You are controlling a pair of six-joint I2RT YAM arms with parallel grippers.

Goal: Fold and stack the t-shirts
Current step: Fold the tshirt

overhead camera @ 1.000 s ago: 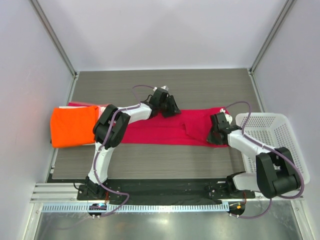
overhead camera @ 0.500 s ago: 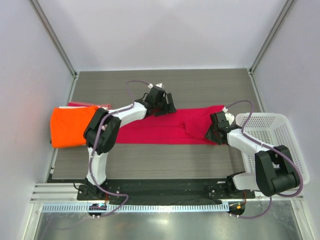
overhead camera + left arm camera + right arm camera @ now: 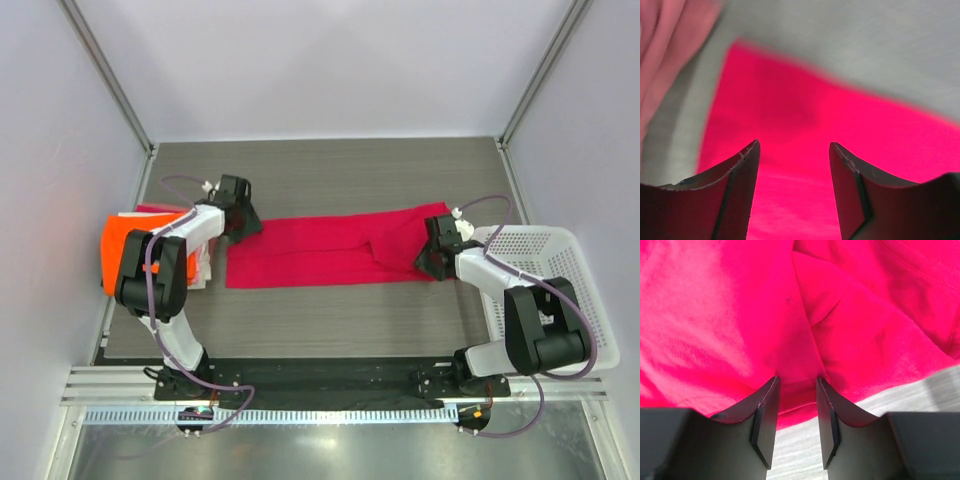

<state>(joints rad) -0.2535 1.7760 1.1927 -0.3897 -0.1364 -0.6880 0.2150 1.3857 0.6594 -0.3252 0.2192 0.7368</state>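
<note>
The crimson-red t-shirt [image 3: 320, 250] lies as a long flat strip across the middle of the table. My left gripper [image 3: 245, 225] is open over its left end; in the left wrist view [image 3: 794, 145] only red cloth [image 3: 805, 125] shows below the jaws. My right gripper [image 3: 427, 262] is at the shirt's right end. In the right wrist view [image 3: 796, 380] its jaws are partly apart, tips on the red cloth [image 3: 740, 315], with the hem lying between them. The orange t-shirt [image 3: 135, 255] lies folded at the far left on the pale pink/white one [image 3: 200, 272].
A white lattice basket [image 3: 520, 232] stands at the right edge, just beside my right arm. Grey walls and metal posts close in the table on three sides. Pink cloth [image 3: 660, 45] shows at the upper left of the left wrist view.
My left gripper has moved from the middle of the red shirt's far edge to its left end. The shirt's left end now reaches further left. My right gripper has shifted slightly.
</note>
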